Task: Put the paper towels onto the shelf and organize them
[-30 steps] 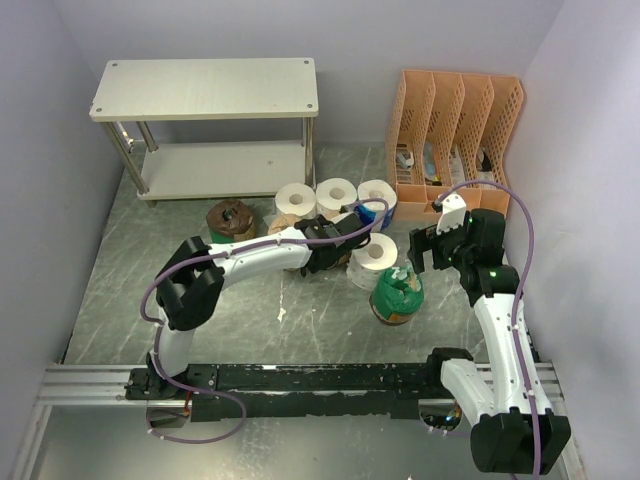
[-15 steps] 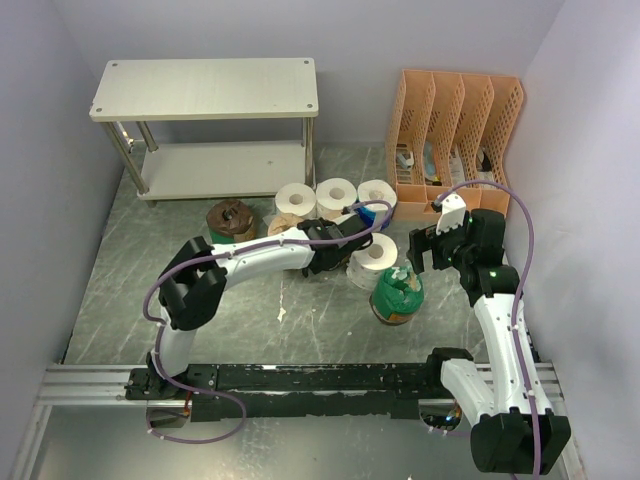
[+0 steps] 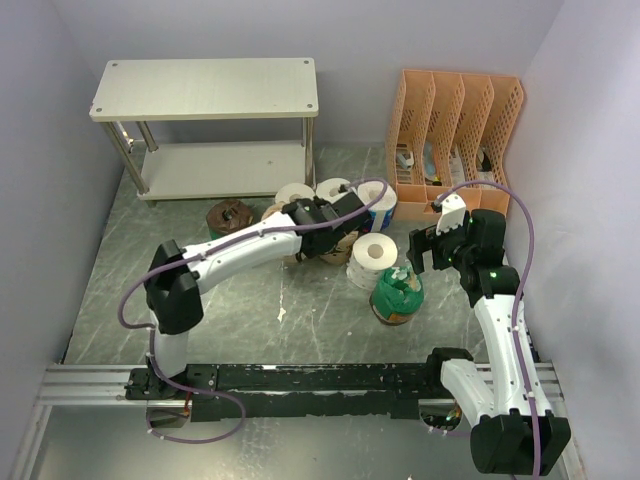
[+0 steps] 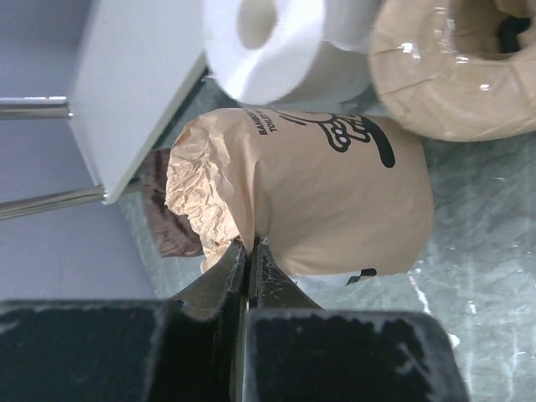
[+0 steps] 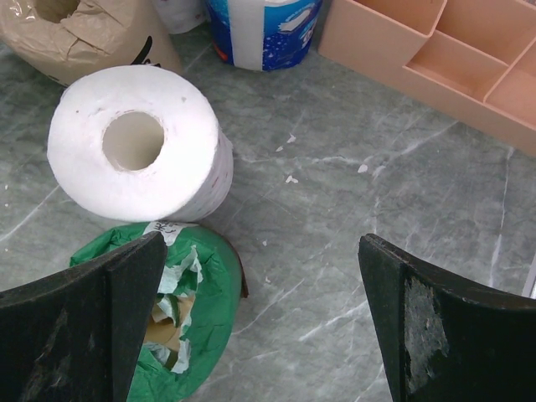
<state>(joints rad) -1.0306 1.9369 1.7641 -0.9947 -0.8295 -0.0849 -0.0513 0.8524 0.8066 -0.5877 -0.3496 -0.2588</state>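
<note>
My left gripper (image 4: 249, 251) is shut on the crumpled wrap edge of a tan paper towel roll (image 4: 335, 193), which lies on its side. In the top view the left gripper (image 3: 312, 240) covers most of that roll. White rolls (image 3: 295, 195) (image 3: 335, 190), a blue-printed roll (image 3: 380, 200) and a dark brown roll (image 3: 228, 217) stand in front of the shelf (image 3: 205, 90). My right gripper (image 5: 260, 327) is open and empty over the floor beside a green-wrapped roll (image 5: 180, 310) and a white roll (image 5: 138, 142). In the top view it (image 3: 420, 250) hovers right of them.
An orange slotted file organizer (image 3: 455, 130) stands at the back right, and its corner shows in the right wrist view (image 5: 435, 59). A clear-wrapped tan roll (image 4: 452, 67) and a white roll (image 4: 268, 42) lie just beyond the held one. The shelf board edge (image 4: 134, 84) is to its left.
My left wrist has moved back and left toward the shelf, taking the tan roll with it. The right arm has not moved.
</note>
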